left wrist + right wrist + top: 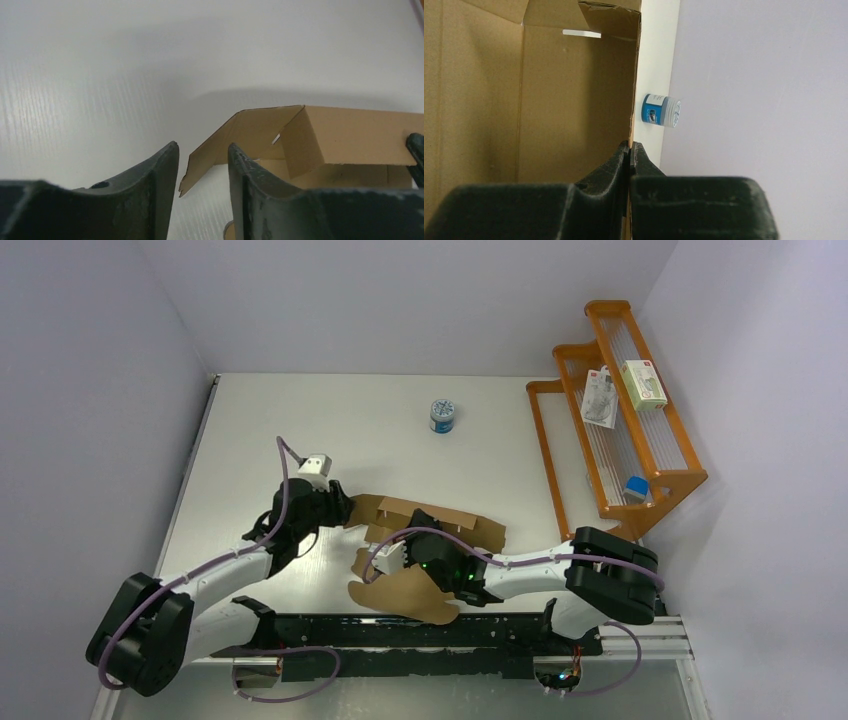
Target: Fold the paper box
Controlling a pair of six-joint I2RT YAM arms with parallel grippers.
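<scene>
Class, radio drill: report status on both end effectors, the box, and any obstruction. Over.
Left end effector open, beside paper box flap. Right end effector shut on its wall edge. Box partly folded. Tin stands apart, not in the way.

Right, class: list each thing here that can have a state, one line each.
paper box: partly folded, walls raised, end flap open
left fingers: open, empty, near that end flap
right fingers: shut on a paper box wall
tin: upright, lid on

The cardboard paper box [408, 596] is plain brown, unprinted. The round tin [443, 416] is blue and white, the stepped rack [612, 310] orange.
</scene>
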